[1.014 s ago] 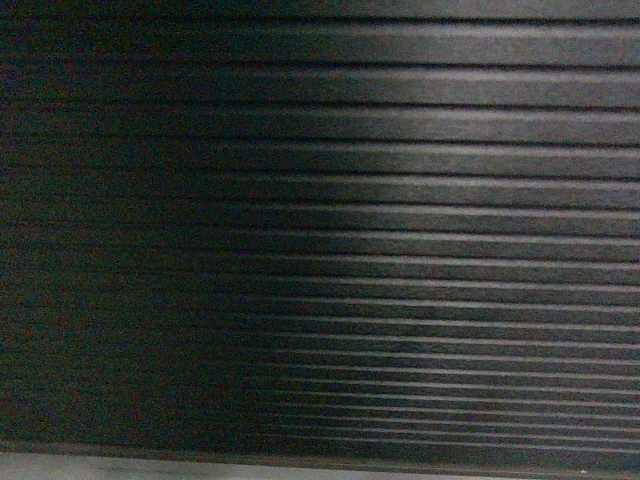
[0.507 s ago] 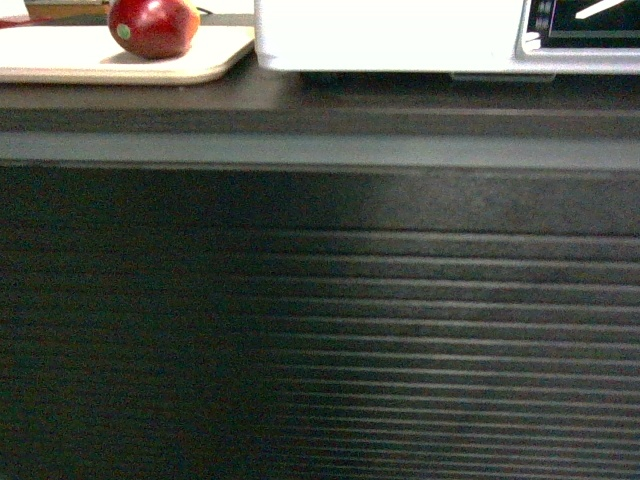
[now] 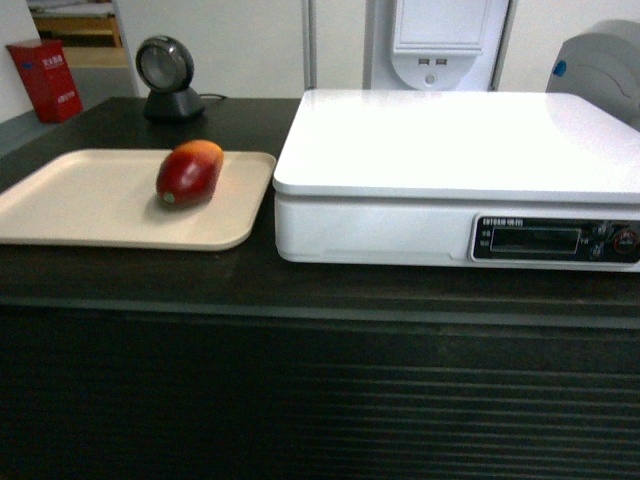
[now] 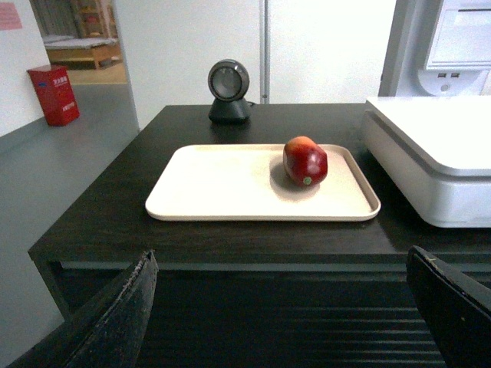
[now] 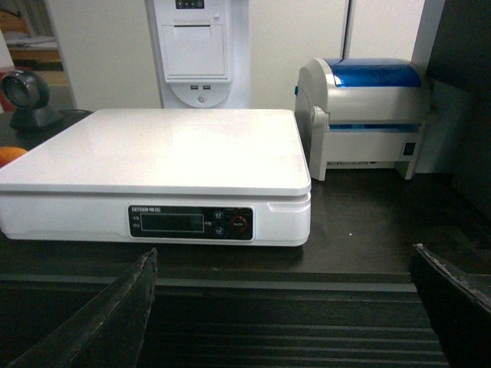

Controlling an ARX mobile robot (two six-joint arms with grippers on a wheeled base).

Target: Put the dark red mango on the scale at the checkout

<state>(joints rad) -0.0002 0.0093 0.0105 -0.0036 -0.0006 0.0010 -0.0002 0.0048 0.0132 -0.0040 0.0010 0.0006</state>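
1. The glossy dark red oval mango [image 3: 189, 172], shading to orange-yellow at its far end, is lying on its side on the flat beige rectangular tray [image 3: 80, 200], toward the tray's right half; a small green stem spot is facing the cameras.
2. The tray is resting on the dark brown-black checkout surface [image 3: 300, 290], whose front panel is showing horizontal ribs.
3. The large white square-topped weighing scale [image 3: 450, 150] is sitting on the same surface just to the right of the tray, its near corner almost touching the tray's edge; nothing is lying on its top.
4. A black display panel [image 3: 555, 240] with buttons is running along the scale's front, toward its right side.
5. A round grey barcode scanner on a black base [image 3: 167, 80] is standing behind the tray, and a red box [image 3: 45, 80] is sitting farther back on the left.
6. A white and blue label printer [image 5: 368, 115] is standing on the surface just to the right of the scale.
7. The left end effector [image 4: 284, 322] is holding its dark fingers [image 4: 115, 322] wide apart below the surface edge, well short of the mango and gripping nothing.
8. The right end effector [image 5: 284, 318] is likewise spread wide, its fingers [image 5: 453, 303] framing the scale's front and holding nothing.
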